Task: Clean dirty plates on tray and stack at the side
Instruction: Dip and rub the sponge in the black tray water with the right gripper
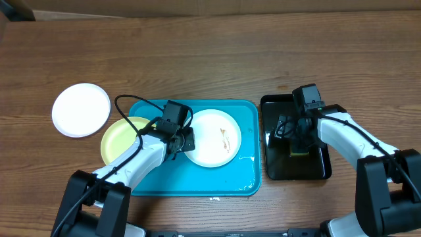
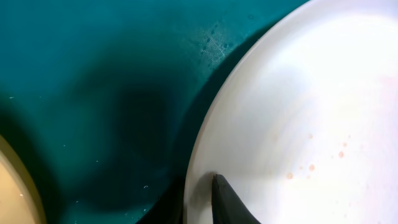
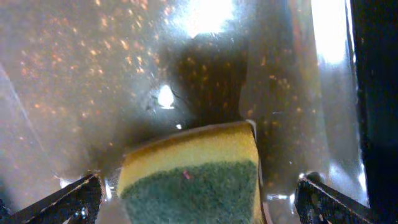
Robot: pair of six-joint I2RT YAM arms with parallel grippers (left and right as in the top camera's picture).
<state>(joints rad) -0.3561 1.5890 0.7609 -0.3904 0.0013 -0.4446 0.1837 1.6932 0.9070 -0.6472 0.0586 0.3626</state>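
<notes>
A white plate with brown-orange smears lies on the turquoise tray. My left gripper is at this plate's left rim. In the left wrist view the plate has its rim pinched by the gripper, one finger on top and the other under the edge. A pale yellow-green plate overlaps the tray's left rim. A clean-looking white plate rests on the table further left. My right gripper hangs open over a yellow-and-green sponge, its fingers clear of the sponge's sides.
A glossy black tray right of the turquoise one holds the sponge. Small orange specks dot its wet floor. Bare wooden table stretches behind both trays.
</notes>
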